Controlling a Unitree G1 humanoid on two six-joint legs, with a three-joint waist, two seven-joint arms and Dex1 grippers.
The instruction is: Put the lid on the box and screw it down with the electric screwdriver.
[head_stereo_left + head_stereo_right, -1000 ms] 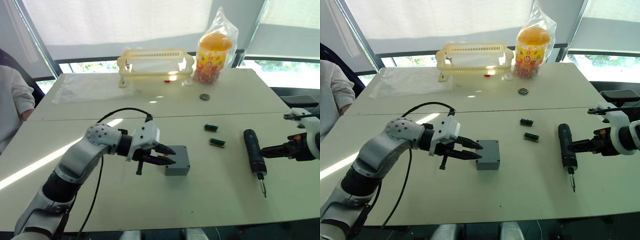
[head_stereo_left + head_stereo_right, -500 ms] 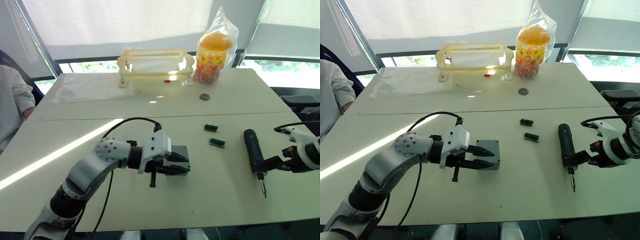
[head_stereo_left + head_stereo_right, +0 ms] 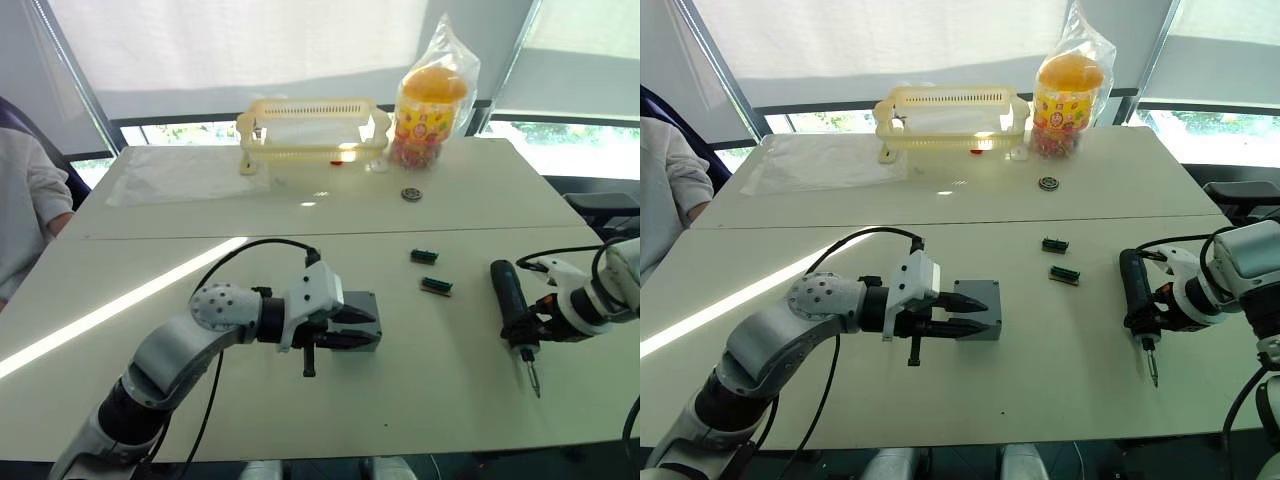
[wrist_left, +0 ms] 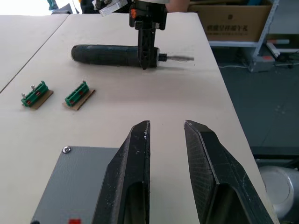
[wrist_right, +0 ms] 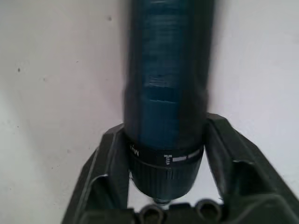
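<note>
The right gripper (image 3: 1143,318) has moved in and straddles the electric screwdriver (image 3: 1134,295) near its bit

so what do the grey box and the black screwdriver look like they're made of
The square grey box looks like matte moulded plastic: flat, even grey, no shine, with a small bright screw, likely metal, at one top corner. The black pen-like electric screwdriver seems to have a dull dark plastic or rubbery body, while its thin bit glints like bare metal.
</note>
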